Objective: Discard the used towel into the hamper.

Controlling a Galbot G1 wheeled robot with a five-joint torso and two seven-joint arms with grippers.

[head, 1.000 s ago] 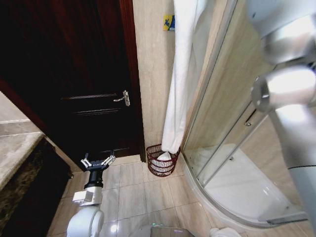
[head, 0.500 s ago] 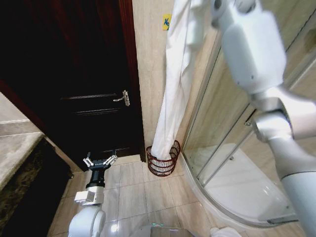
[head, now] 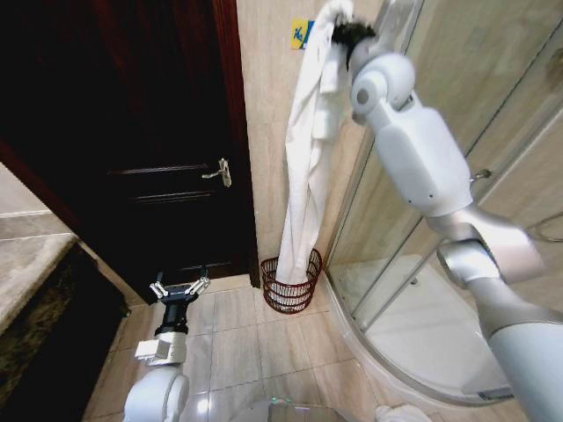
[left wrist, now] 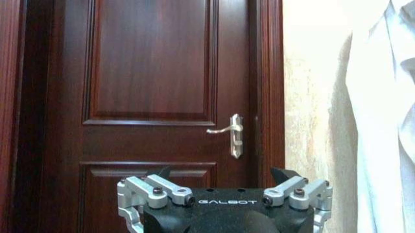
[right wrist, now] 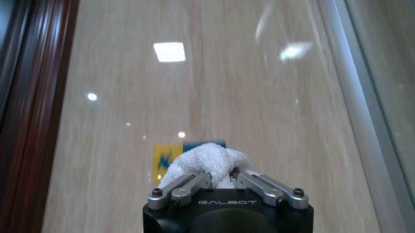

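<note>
While the right end effector (head: 345,33) is raised high beside the beige wall, its fingers are clamped on the top of the white towel (head: 303,149), a bunch of cloth pinched between them in the right wrist view (right wrist: 206,165). From there the towel hangs straight down, its lower end reaching into the hamper (head: 290,283), which stands on the tiled floor (head: 237,352) in the corner between the dark wooden door (head: 132,132) and the glass shower enclosure (head: 422,290). At about door-handle height, the left end effector (head: 178,288) faces the door with its fingers spread apart.
</note>
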